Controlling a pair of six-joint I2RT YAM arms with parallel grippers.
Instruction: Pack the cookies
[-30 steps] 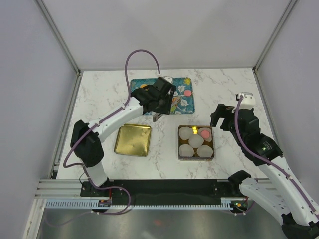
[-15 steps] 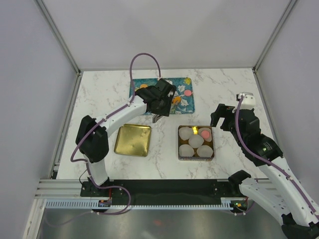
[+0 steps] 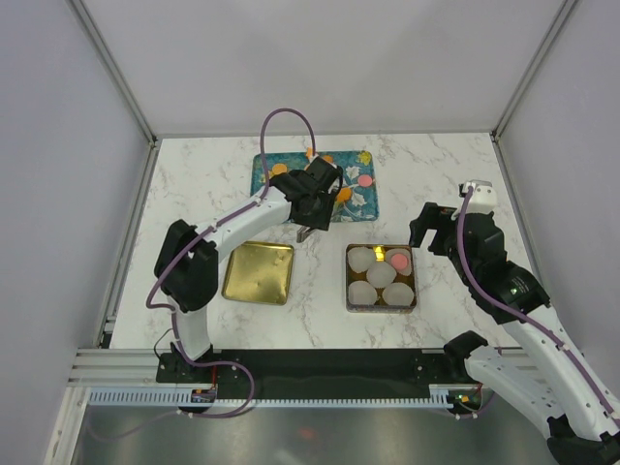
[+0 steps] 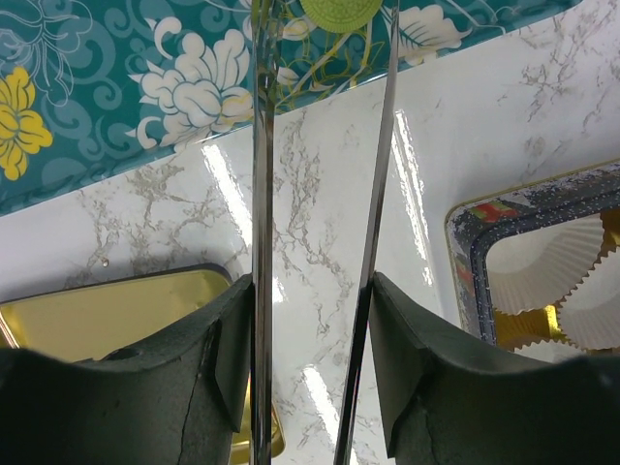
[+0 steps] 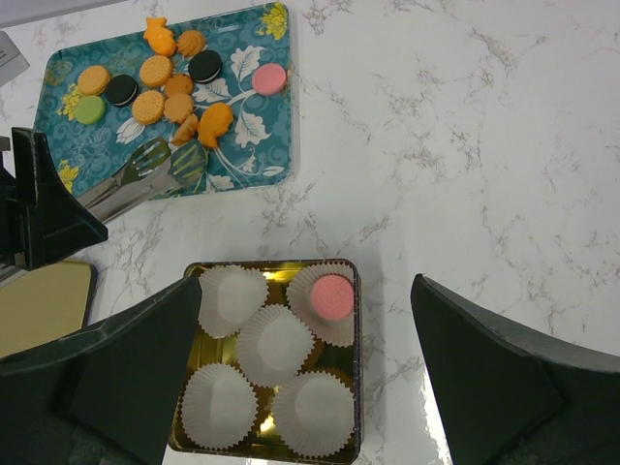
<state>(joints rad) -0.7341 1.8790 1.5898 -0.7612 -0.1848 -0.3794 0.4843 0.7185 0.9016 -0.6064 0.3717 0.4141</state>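
Left arm's elbow has swung in to the right and its wrist has come down lower; right arm has not moved, tin contents unchanged.

Left gripper (image 4: 312, 329): fingers clamped on the two arms of a pair of metal tongs (image 4: 260, 194), the arms squeezed partway together. Tongs point away toward the patterned teal tray (image 5: 289, 116) at the far middle of the marble table (image 3: 194, 194). A green cookie (image 4: 339, 10) sits between the tong tips over the near part of the tray. Can't tell if it is pinched or just lying there.

The rest of the cookies (image 5: 155, 70) are on the tray: mostly orange, two black ones, one light green at the left end, and a pink one (image 5: 268, 78) toward the right.

Square tin (image 5: 358, 387) sits near and right of the tray, with five white paper cups (image 5: 276, 344) in it. One pink cookie (image 5: 331, 295) lies in the far right cup; the other four cups hold nothing.

Gold lid (image 3: 258, 272) lies flat to the left of the tin, apart from it.

Right gripper (image 5: 305, 320): fingers spread wide, holding nothing, hovering off to the right of the tin.
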